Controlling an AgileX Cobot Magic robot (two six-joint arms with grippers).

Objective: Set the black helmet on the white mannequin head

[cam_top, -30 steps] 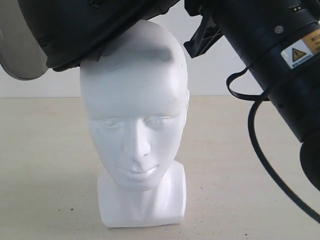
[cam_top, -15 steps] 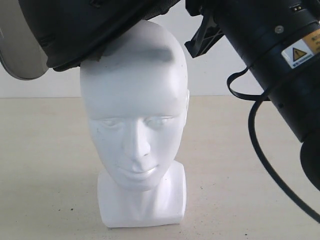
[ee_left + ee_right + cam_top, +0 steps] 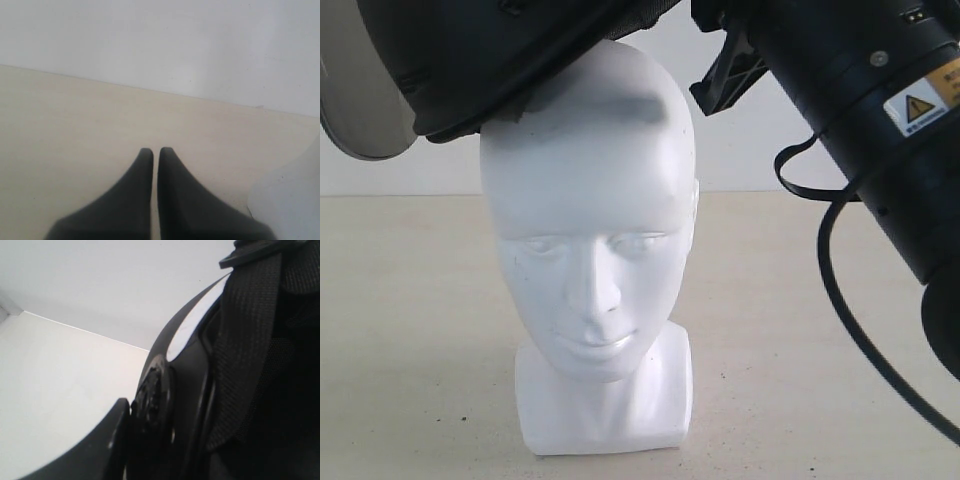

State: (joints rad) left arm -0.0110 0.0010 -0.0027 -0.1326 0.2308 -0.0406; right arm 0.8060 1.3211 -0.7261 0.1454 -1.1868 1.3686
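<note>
- The white mannequin head [image 3: 590, 230] stands upright on the beige counter [image 3: 410, 330], with its face toward the exterior camera.
- The black helmet [image 3: 490, 60] is up in the air, tilted. Its lower edge touches the crown of the head on the left side of the exterior view, and it is not pulled down over the head.
- The smoky visor [image 3: 355, 100] of the helmet hangs out at the far left edge of that view.
- The right end effector [image 3: 725, 70] is clenched on the rim of the helmet. In the right wrist view one dark finger [image 3: 107, 450] presses on the outer shell, just beside the round visor pivot [image 3: 152, 400], and a woven strap [image 3: 250, 340] runs along the inside.
- A black cable [image 3: 830, 290] loops down from the right arm.
- The left end effector [image 3: 156, 151] is closed with nothing in it; only a thin slit shows between its two fingers. It hangs over bare counter, near the pale wall [image 3: 150, 40].
</note>
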